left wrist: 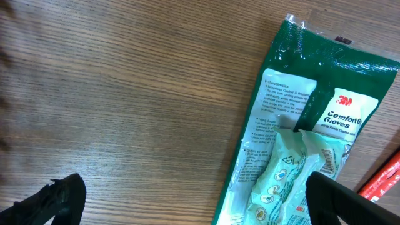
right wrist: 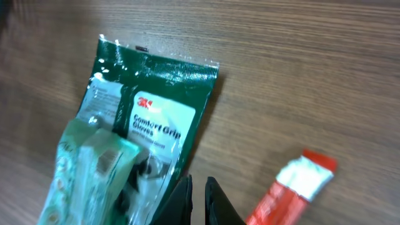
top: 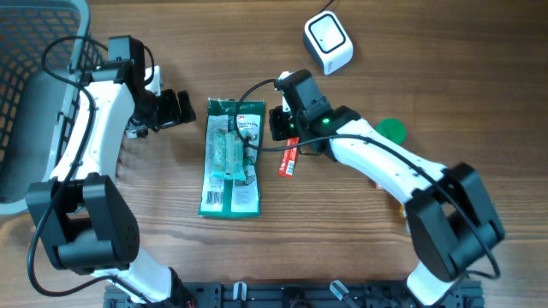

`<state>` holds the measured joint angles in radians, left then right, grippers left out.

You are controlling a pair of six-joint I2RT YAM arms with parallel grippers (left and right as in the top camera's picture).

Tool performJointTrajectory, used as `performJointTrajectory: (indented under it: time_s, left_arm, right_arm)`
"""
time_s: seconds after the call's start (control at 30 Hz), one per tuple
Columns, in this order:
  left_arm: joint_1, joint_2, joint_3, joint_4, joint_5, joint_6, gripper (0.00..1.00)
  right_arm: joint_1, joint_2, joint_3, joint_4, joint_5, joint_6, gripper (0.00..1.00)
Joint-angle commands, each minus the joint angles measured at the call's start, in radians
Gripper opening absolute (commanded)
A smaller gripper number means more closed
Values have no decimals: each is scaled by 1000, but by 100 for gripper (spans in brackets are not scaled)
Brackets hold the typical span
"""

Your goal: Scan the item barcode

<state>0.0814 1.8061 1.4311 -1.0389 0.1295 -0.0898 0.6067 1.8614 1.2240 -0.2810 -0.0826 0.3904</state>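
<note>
R pincer point(right wrist: 199, 195) shut on nothing, above table right of glove pack point(top: 229, 158), L pincer point(top: 175, 109) released; I fear slick film slips before scanner point(top: 328, 43)

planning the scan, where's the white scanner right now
In the overhead view the white scanner sits near the top, right of centre, up and right of the green glove packet and above the round green object.

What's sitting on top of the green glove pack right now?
A pale green packet lies lengthwise on the glove pack, covering the middle of its front. The white 3M label above it shows; whatever print or barcode sits beneath the packet is hidden.
</note>
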Motion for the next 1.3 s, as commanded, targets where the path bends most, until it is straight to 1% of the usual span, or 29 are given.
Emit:
performJointTrajectory:
  time_s: [0.0,0.13,0.27,0.37,0.4,0.57,0.67,0.77,0.83,0.9,1.1,1.27]
  left_arm:
    - [2,-11,-3,3,8,3,100]
    - [2,-11,-3,3,8,3,100]
    - [2,-11,-3,3,8,3,100]
    - [2,-11,-3,3,8,3,100]
    - [2,-11,-3,3,8,3,100]
    - [2,-11,-3,3,8,3,100]
    - [2,-11,-3,3,8,3,100]
    - [2,-11,-3,3,8,3,100]
    - [2,-11,-3,3,8,3,100]
    - [2,-11,-3,3,8,3,100]
    - [2,-11,-3,3,8,3,100]
    - [2,-11,-3,3,8,3,100]
  right_arm:
    - [1,90,12,51,40,-22,9]
    - [1,174,12,47,169,-22,9]
    - [1,174,12,-58,242,-19,8]
    - [1,174,12,-192,243,57,9]
    - [0,172,12,-219,243,71,9]
    - [0,135,16,-330,240,132,16]
    - [0,95,46,-443,239,136,17]
    - [0,69,117,-552,235,132,17]
    - [0,43,172,-624,202,131,17]
    - [0,13,189,-665,164,130,17]
    - [0,7,161,-831,160,145,17]
    - [0,7,76,-849,159,184,16]
